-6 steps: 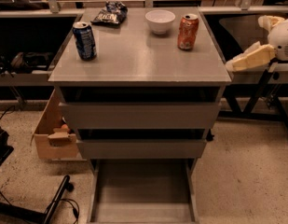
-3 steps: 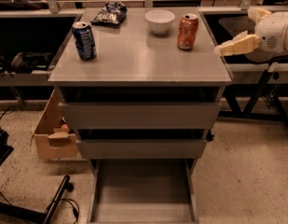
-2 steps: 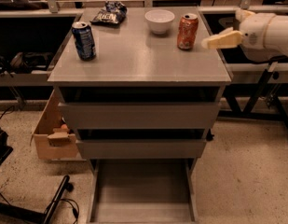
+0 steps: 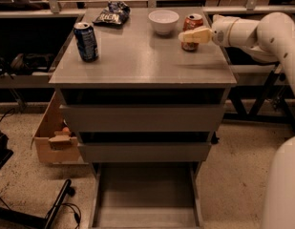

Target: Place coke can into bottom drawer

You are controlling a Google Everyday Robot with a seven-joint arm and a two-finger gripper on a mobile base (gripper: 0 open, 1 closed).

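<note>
The coke can point(image 4: 192, 23), orange-red with a silver top, stands upright at the back right of the grey cabinet top point(image 4: 142, 56). My gripper point(image 4: 191, 35) reaches in from the right on a white arm and sits right in front of the can, covering its middle. The bottom drawer point(image 4: 146, 194) is pulled out below, a wide shallow grey tray with nothing in it. The two upper drawers are shut.
A dark blue can point(image 4: 86, 41) stands at the left of the cabinet top. A white bowl point(image 4: 163, 21) and a dark snack bag point(image 4: 110, 14) lie at the back. A cardboard box point(image 4: 52, 140) sits on the floor to the left.
My gripper has moved left from beyond the cabinet's right edge to the coke can and now overlaps its front. The can, bowl and blue can have not moved.
</note>
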